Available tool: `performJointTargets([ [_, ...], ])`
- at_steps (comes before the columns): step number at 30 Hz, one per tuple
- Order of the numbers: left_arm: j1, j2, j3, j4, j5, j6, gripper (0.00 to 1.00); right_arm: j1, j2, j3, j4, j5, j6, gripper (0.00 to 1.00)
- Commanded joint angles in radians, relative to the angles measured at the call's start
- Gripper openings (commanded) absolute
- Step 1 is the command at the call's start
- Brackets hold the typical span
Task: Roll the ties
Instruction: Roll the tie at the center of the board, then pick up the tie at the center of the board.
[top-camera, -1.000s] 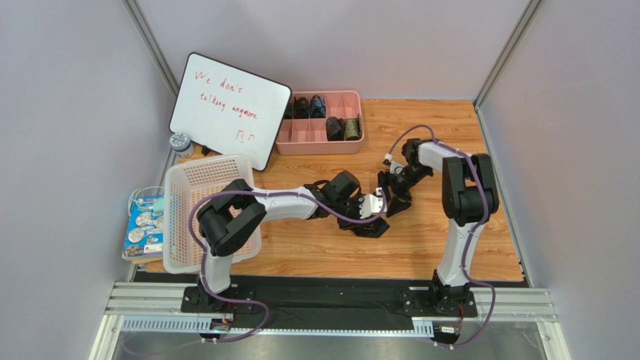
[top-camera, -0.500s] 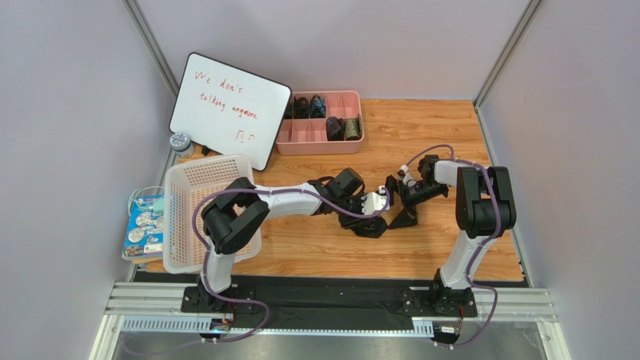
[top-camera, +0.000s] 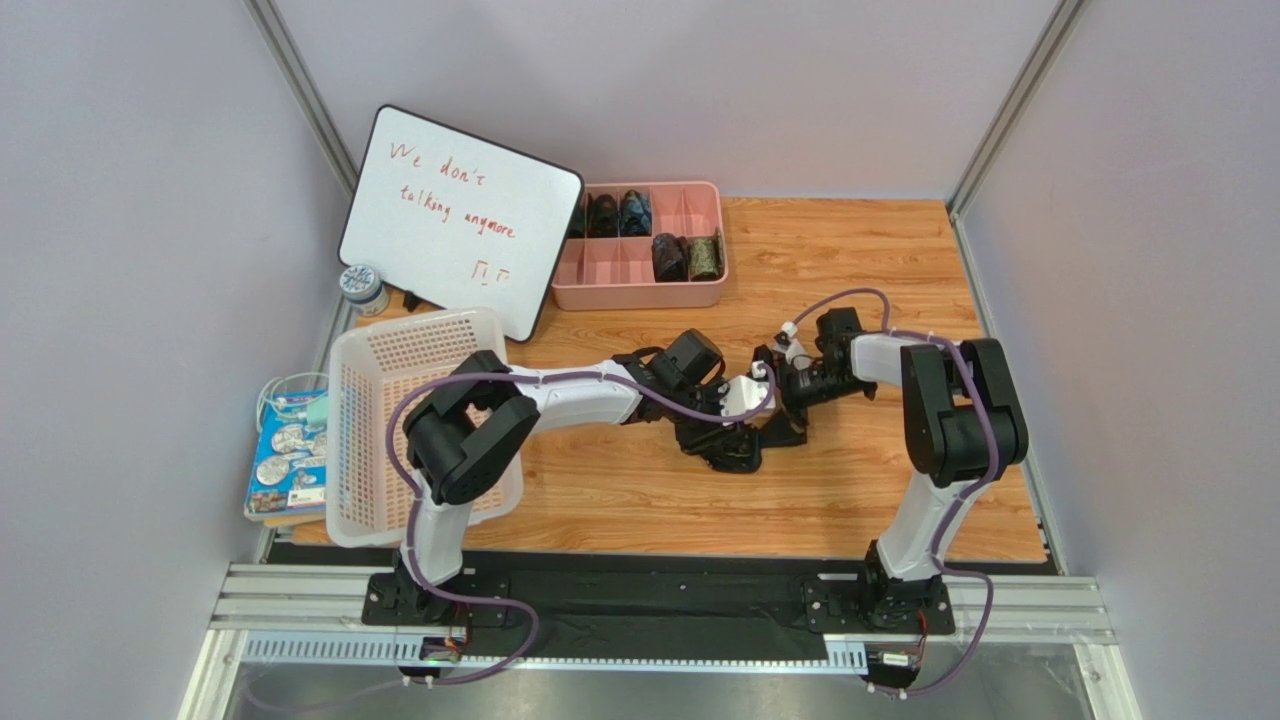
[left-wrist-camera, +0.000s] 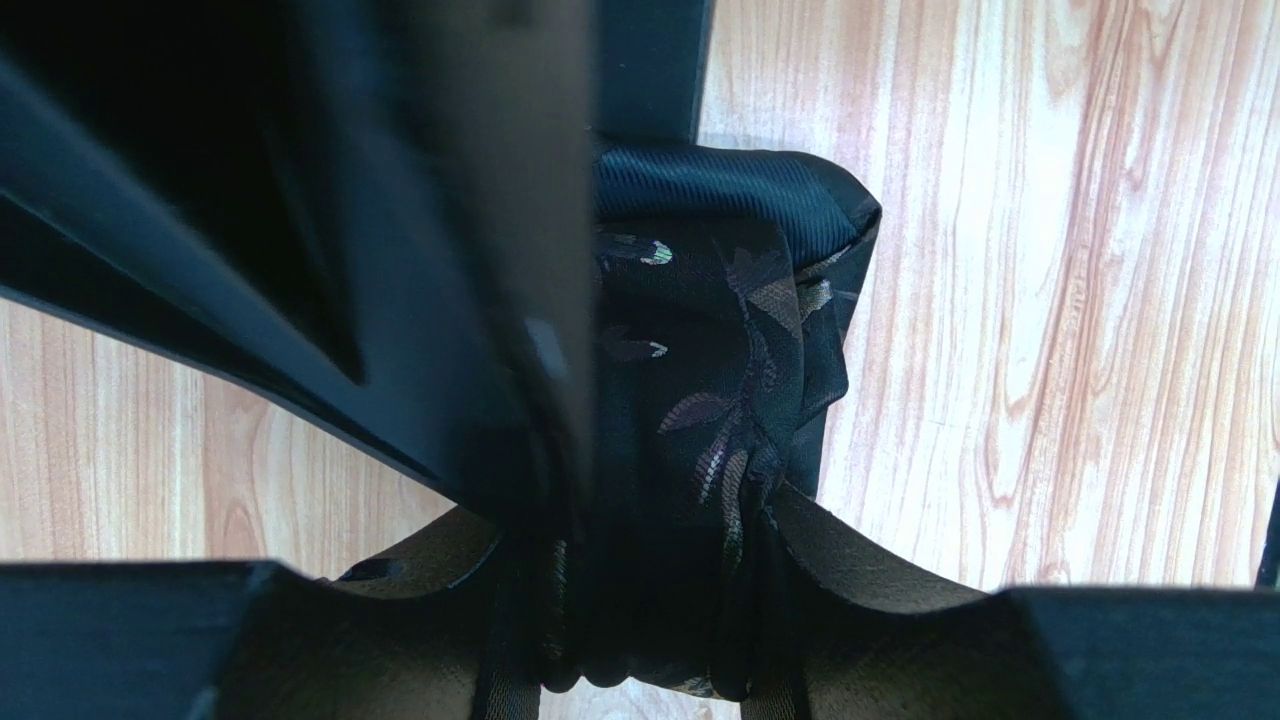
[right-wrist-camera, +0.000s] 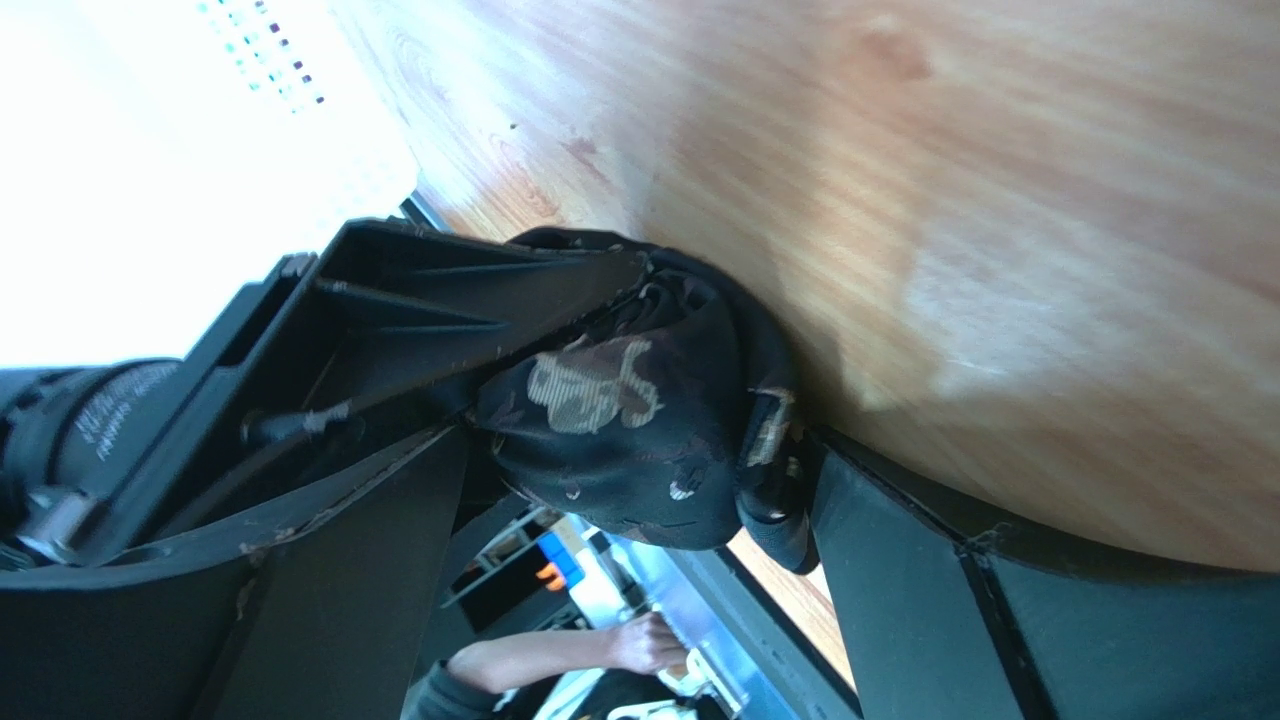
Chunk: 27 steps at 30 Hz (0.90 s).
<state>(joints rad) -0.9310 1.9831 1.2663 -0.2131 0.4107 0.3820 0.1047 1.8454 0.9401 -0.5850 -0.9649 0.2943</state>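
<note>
the left gripper (left-wrist-camera: 646, 600) is clamped partway shut on the rolled tie (left-wrist-camera: 721, 345), which sits between its fingers over the wooden table (left-wrist-camera: 1052, 375). the right gripper (right-wrist-camera: 631, 450) stands spread wide, one finger on either side of the same roll.

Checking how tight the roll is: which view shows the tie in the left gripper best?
Left wrist: the tie is mid-frame, leaf pattern and folds sharp, pinched in the left gripper. Right wrist shows its bundled end, partly shadowed. Top external shows only a dark lump.
</note>
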Motion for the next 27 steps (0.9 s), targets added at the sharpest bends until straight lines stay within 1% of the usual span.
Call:
performJointTargets([
  [1,0.000,0.097,-0.025,-0.118,-0.029,-0.038,0.04,0.041,-0.052,-0.034,0.137,0.009,0.012,0.94],
  [5,0.003,0.094,-0.034,-0.101,-0.021,-0.055,0.04,0.041,-0.090,-0.063,0.132,-0.027,0.022,0.98],
  [8,0.003,0.089,-0.042,-0.088,-0.015,-0.054,0.04,0.041,-0.083,-0.073,0.161,-0.028,0.060,0.98],
  [10,0.004,0.088,-0.042,-0.083,-0.012,-0.054,0.04,0.043,-0.052,-0.069,0.177,-0.023,0.086,0.95],
  [13,0.003,0.086,-0.044,-0.080,-0.016,-0.046,0.04,0.043,-0.009,-0.054,0.186,-0.006,0.100,0.88],
  [14,0.001,0.086,-0.047,-0.078,-0.018,-0.043,0.04,0.044,-0.002,-0.038,0.182,-0.006,0.101,0.78],
  [16,0.003,0.086,-0.045,-0.075,-0.032,-0.042,0.04,0.044,0.014,-0.026,0.168,0.002,0.092,0.65],
  [17,0.001,0.085,-0.045,-0.078,-0.035,-0.037,0.05,0.046,0.014,-0.014,0.150,0.002,0.077,0.51],
  [19,0.003,0.077,-0.050,-0.072,-0.039,-0.037,0.08,0.043,0.005,-0.009,0.131,0.006,0.060,0.37],
  [20,0.001,0.074,-0.057,-0.065,-0.042,-0.037,0.14,0.044,-0.005,-0.008,0.114,0.008,0.040,0.21],
  [21,0.001,0.066,-0.058,-0.066,-0.046,-0.038,0.18,0.044,-0.009,-0.003,0.102,0.015,0.031,0.11],
  [22,0.001,0.062,-0.061,-0.063,-0.047,-0.049,0.23,0.044,-0.014,-0.001,0.091,0.018,0.022,0.04],
  [23,0.003,0.057,-0.067,-0.057,-0.052,-0.054,0.31,0.044,-0.023,-0.001,0.074,0.032,0.013,0.00],
  [25,0.009,0.028,-0.080,-0.046,-0.052,-0.067,0.41,0.043,-0.037,-0.003,0.065,0.043,-0.004,0.00],
  [26,0.012,0.013,-0.090,-0.025,-0.049,-0.083,0.49,0.043,-0.044,-0.003,0.060,0.051,-0.007,0.00],
  [27,0.018,-0.028,-0.100,-0.011,-0.041,-0.091,0.52,0.041,-0.061,-0.003,0.057,0.054,-0.018,0.00],
])
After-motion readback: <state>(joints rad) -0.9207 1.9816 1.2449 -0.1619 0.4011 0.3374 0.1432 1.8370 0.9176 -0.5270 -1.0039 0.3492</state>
